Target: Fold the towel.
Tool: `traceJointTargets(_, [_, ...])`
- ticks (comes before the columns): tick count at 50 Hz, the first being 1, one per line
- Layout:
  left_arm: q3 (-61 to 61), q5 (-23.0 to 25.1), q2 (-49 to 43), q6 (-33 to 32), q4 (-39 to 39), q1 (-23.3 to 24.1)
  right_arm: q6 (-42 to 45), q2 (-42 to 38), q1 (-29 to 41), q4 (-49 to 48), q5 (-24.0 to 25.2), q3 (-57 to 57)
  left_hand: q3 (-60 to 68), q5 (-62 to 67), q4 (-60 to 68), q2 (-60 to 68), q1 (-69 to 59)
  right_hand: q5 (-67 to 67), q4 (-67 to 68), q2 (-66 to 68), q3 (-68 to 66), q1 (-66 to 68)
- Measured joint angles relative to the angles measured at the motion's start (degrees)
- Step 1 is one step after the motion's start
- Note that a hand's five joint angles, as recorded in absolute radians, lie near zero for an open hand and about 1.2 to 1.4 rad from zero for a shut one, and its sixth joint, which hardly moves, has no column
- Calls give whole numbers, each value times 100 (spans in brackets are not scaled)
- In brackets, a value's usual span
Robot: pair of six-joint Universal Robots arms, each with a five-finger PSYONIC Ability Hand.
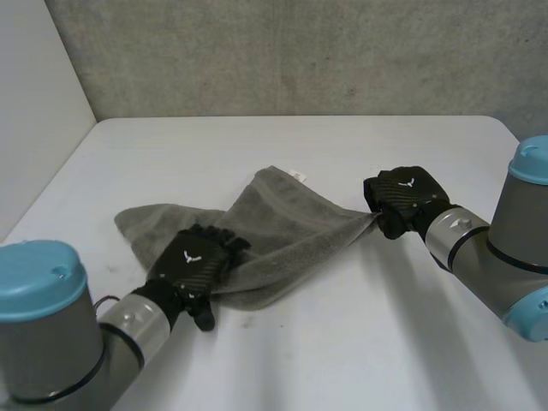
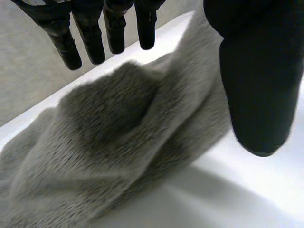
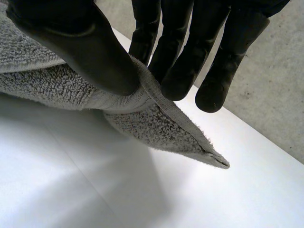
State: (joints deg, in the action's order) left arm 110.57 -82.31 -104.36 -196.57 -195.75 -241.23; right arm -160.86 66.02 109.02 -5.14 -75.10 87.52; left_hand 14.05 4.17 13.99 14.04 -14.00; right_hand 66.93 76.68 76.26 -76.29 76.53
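A grey towel (image 1: 274,224) lies crumpled in the middle of the white table (image 1: 342,342), with a small white tag (image 1: 298,175) at its far corner. My left hand (image 1: 195,262) rests over the towel's near edge. Its fingers (image 2: 88,33) are straight and spread above the cloth (image 2: 118,142), and its thumb (image 2: 259,80) stands apart, so it is open and holds nothing. My right hand (image 1: 404,197) is at the towel's right corner. There its thumb (image 3: 80,45) and fingers (image 3: 180,71) pinch the towel corner (image 3: 161,121), lifting it slightly off the table.
A grey concrete wall (image 1: 300,51) runs behind the table's far edge and a white panel (image 1: 34,111) stands at the left. Bare tabletop surrounds the towel on all sides.
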Motion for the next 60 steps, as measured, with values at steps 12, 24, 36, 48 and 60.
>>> traceJointTargets(12, [-983, -581, -1111, -296, -103, -68, -3, 127, -154, -22, 22, 11, 5165, 5095, 5190, 5181, -5063, 0, 0, 0, 0, 0])
traceJointTargets(24, [-1718, -392, 400, -474, 965, 117, 271, 922, -156, 663, 205, -520, 5542, 5421, 5555, 5528, -5366, 2, 0, 0, 0, 1])
traceJointTargets(36, [-3552, 603, 1545, 452, 3395, 105, 978, 1825, -143, 2995, 475, -2374, 5553, 5436, 5573, 5533, -5390, 0, 1, 0, 0, 11])
traceJointTargets(48, [-4254, 1234, -44, 1551, 3840, -727, 1633, 1144, -38, 3911, 388, -3065, 5555, 5438, 5574, 5534, -5390, 1, 1, 0, 0, 12])
traceJointTargets(60, [-6262, 1251, -2645, 1497, 3794, -889, 1521, -965, 416, 3514, 91, -4485, 5557, 5438, 5576, 5534, -5393, 1, 1, 0, 0, 15])
